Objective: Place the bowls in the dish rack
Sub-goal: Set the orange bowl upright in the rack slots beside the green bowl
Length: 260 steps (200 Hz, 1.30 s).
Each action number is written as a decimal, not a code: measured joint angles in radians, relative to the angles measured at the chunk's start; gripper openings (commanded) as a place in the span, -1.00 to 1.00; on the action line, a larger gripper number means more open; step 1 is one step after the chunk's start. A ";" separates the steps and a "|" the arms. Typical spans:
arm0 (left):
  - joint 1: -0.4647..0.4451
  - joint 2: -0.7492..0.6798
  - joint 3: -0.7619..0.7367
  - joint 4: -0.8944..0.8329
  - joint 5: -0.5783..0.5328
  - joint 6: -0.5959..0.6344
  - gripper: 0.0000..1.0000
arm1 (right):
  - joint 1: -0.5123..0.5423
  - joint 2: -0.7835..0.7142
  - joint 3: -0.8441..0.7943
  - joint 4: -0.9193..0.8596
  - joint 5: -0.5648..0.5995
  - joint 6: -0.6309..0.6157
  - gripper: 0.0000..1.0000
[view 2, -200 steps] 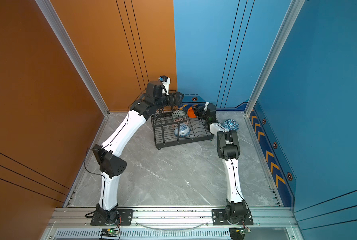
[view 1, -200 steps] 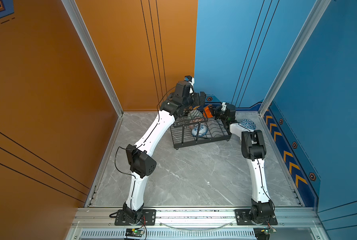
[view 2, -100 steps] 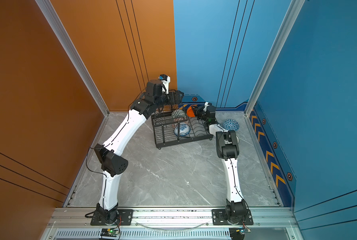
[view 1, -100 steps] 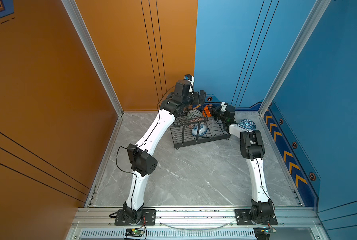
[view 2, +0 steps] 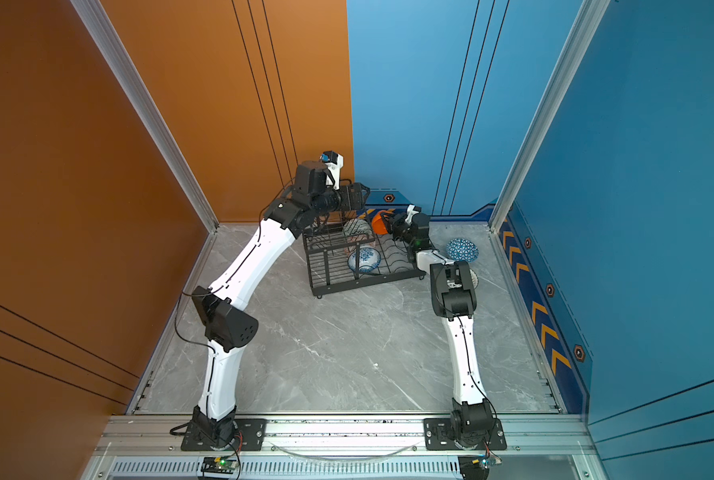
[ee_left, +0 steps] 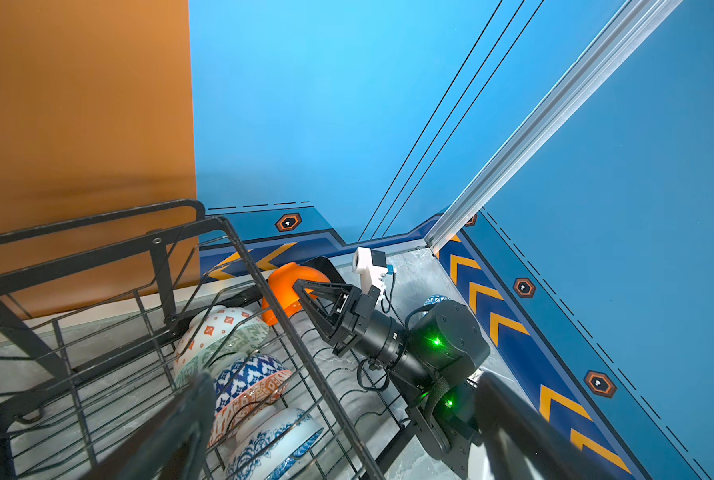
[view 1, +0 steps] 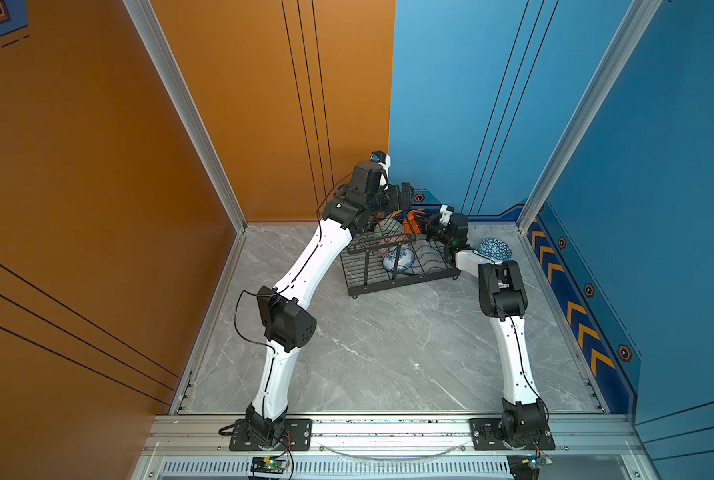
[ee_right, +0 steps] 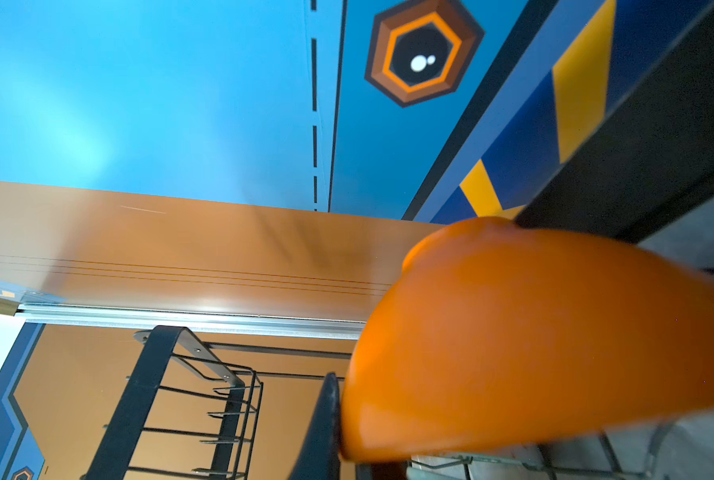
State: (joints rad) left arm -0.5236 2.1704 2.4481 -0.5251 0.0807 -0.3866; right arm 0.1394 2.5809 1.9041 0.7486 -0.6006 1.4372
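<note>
Far end of the grey marble table (view 1: 388, 353), close to the blue back wall (view 1: 450, 104): black wire dish rack (view 1: 405, 287) (view 2: 367, 286) sits skewed to the table edges, with its raised tier (ee_left: 238, 245) and handle (ee_right: 160, 345) on the left in both top views. Right gripper (view 1: 423, 224) (ee_left: 309, 274) reaches in over the rack's far right end and is clamped on the plain orange bowl (view 1: 410, 224) (view 2: 378, 222) (ee_left: 293, 291) (ee_right: 513, 340), one finger on each side of the bowl's wall. Bowl is held tilted at the rack's far edge; whether it touches the wires cannot be made out. Left wrist view, looking down through the raised tier: four bowls stand on edge in a row in the lower tray. Farthest is the orange-and-white diamond bowl (ee_left: 218, 328), then the pale green bowl (ee_left: 230, 345) leaning against it. Next comes a zigzag bowl (ee_left: 255, 378), blue and white above an orange band. Nearest the camera is the blue-and-white floral bowl (ee_left: 272, 440) (view 1: 398, 259) (view 2: 364, 259). Blue-and-white triangle bowl (view 1: 495, 249) (view 2: 462, 249) rests dome up on the table, outside the rack, just beside the right forearm. Left gripper (view 1: 405, 196) (view 2: 357, 195) hangs above the rack's far left corner, jaws spread wide, nothing between them. Its fingers (ee_left: 180, 424) show blurred at the edge of the left wrist view.
</note>
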 measured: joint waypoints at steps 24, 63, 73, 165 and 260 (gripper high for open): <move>0.000 0.000 0.000 -0.004 0.001 0.000 0.96 | -0.001 0.000 -0.035 0.040 0.002 -0.002 -1.00; 0.000 0.000 -0.001 -0.004 0.003 0.000 0.96 | -0.006 -0.006 -0.074 0.083 0.007 -0.005 -1.00; 0.000 0.000 -0.003 -0.004 0.003 0.000 0.96 | -0.008 -0.013 -0.090 0.083 0.012 -0.008 -1.00; -0.012 0.000 -0.019 -0.011 0.002 0.000 0.96 | -0.008 -0.075 -0.122 -0.061 0.025 -0.092 -0.75; -0.032 -0.007 -0.049 -0.011 -0.014 0.001 0.96 | -0.003 -0.102 -0.057 -0.302 0.019 -0.175 -0.60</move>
State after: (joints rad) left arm -0.5560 2.1635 2.3989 -0.5365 0.0662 -0.3859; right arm 0.1368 2.4786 1.8469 0.4469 -0.5812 1.2621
